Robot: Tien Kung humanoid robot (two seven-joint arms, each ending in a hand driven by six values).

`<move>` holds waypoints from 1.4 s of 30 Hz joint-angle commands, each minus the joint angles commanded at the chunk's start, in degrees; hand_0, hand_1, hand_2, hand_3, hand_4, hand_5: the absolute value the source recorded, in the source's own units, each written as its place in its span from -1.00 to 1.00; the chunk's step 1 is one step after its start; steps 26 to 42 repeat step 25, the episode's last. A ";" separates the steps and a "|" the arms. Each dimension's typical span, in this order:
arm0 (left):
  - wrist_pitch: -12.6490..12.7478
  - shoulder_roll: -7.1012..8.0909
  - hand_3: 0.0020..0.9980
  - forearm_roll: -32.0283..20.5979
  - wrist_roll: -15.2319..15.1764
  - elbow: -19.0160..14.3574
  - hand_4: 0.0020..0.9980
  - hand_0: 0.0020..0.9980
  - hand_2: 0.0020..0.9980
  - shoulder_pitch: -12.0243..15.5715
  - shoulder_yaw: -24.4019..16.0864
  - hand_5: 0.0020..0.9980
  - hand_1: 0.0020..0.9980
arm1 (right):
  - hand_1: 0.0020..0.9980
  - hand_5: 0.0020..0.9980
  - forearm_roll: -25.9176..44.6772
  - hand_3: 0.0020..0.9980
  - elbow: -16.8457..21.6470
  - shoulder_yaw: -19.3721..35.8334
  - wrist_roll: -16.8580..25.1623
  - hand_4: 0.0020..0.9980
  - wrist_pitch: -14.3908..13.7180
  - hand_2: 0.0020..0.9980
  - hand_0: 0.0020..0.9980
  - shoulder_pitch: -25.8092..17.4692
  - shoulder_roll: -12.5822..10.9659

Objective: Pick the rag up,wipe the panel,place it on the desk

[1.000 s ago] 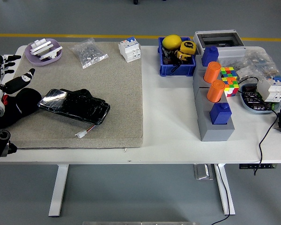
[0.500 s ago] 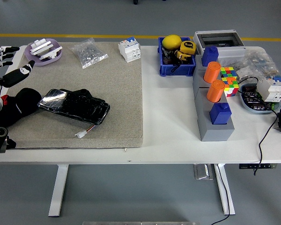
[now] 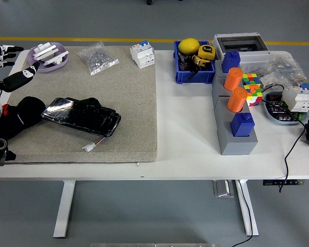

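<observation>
Left hand (image 3: pixel 5 72) higher, rag (image 3: pixel 20 116) below

black-and-white left hand (image 3: pixel 4 69), black arm, red accent

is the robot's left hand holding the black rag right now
No. The left hand hangs open above the table's left edge, while the black rag lies on the mat beside the panel.

The table carries two orange cylinders (image 3: pixel 234 79), two blue blocks (image 3: pixel 242 124), one colour cube (image 3: pixel 251 86), one yellow tape measure (image 3: pixel 206 53), one blue bin (image 3: pixel 194 75), one glossy black panel (image 3: pixel 82 116) and one black rag (image 3: pixel 21 116).
</observation>
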 joint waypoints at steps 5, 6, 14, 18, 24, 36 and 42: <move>-0.26 0.25 0.23 0.48 0.51 -0.18 0.73 0.26 0.48 -0.05 0.09 -0.60 0.48 | 0.29 -0.15 -0.27 0.13 0.03 0.16 0.08 0.83 -0.16 0.31 0.50 0.30 0.03; -0.31 0.26 0.23 0.55 0.59 -0.20 0.73 0.26 0.48 0.00 0.06 -0.60 0.48 | 0.29 -0.15 -0.22 0.13 -0.01 0.10 0.08 0.83 -0.18 0.31 0.50 0.38 0.04; -0.67 0.44 0.24 1.46 1.18 -0.85 0.72 0.28 0.48 0.22 -0.38 -0.60 0.48 | 0.29 -0.15 1.09 0.13 -0.61 -0.65 -0.14 0.83 -0.26 0.31 0.50 0.42 -0.03; -0.75 0.74 0.24 1.60 1.21 -0.81 0.72 0.28 0.48 0.09 -0.39 -0.60 0.48 | 0.29 -0.15 0.93 0.13 -0.58 -0.41 -0.01 0.83 -0.23 0.31 0.50 0.45 -0.02; -0.87 1.09 0.24 1.74 1.34 -1.32 0.73 0.28 0.48 0.03 -0.33 -0.59 0.49 | 0.29 -0.15 1.18 0.13 -0.66 -0.76 0.08 0.82 -0.05 0.31 0.50 0.21 0.01; -0.87 1.15 0.24 1.75 1.34 -1.47 0.73 0.28 0.48 0.02 -0.25 -0.59 0.49 | 0.29 -0.15 1.18 0.13 -0.66 -0.74 0.08 0.82 -0.04 0.31 0.50 0.15 0.00; -0.87 1.15 0.24 1.75 1.34 -1.47 0.73 0.28 0.48 0.02 -0.25 -0.59 0.49 | 0.29 -0.15 1.18 0.13 -0.66 -0.74 0.08 0.82 -0.04 0.31 0.50 0.15 0.00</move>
